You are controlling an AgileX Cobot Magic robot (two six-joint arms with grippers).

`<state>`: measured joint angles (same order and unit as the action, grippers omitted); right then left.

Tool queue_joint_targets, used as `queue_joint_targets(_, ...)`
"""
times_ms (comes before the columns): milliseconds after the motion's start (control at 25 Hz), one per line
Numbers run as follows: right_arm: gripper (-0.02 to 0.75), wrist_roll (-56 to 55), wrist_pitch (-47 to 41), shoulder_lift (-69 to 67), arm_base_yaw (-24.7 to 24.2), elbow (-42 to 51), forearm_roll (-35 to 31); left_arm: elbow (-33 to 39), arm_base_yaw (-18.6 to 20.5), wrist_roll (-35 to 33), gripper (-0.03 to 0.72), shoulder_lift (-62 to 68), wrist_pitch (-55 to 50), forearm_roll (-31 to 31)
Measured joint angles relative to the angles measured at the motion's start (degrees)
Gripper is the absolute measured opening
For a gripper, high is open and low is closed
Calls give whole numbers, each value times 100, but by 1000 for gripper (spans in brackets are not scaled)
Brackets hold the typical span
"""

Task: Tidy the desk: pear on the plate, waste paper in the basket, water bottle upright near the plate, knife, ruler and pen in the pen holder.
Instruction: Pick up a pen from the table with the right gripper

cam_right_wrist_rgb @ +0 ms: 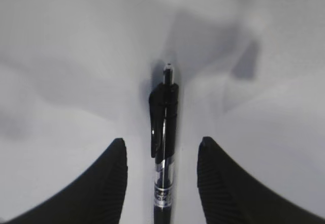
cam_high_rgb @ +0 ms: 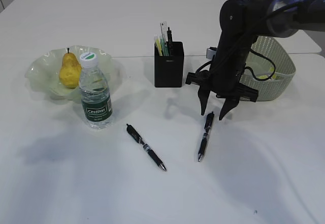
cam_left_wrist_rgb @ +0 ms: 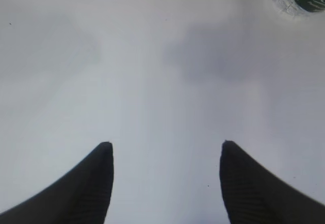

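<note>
Your right gripper [cam_right_wrist_rgb: 161, 155], open and empty, straddles the pen [cam_right_wrist_rgb: 163, 148]: light, stiff, slippery; pinch mid-barrel.

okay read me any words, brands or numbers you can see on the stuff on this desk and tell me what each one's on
"Cestbon": white lettering on the dark green label of the water bottle.
Bottle cap: a green mark on white, too small to read.
Pen between the right gripper fingers: printing on its barrel, too blurred to read.
Ruler in the pen holder: markings too fine to read.
No other text is legible.
</note>
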<state>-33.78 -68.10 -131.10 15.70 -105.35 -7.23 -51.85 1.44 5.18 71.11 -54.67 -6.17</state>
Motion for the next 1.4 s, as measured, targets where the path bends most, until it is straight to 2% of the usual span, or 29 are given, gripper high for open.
queue_joint_targets(200, 344, -3, 35, 0, 0, -9, 153, 0, 0, 0, 465, 0, 0, 0)
queue_joint_targets(1400, 343, -15, 285, -355, 0, -21, 17, 0, 0, 0, 465, 0, 154, 0)
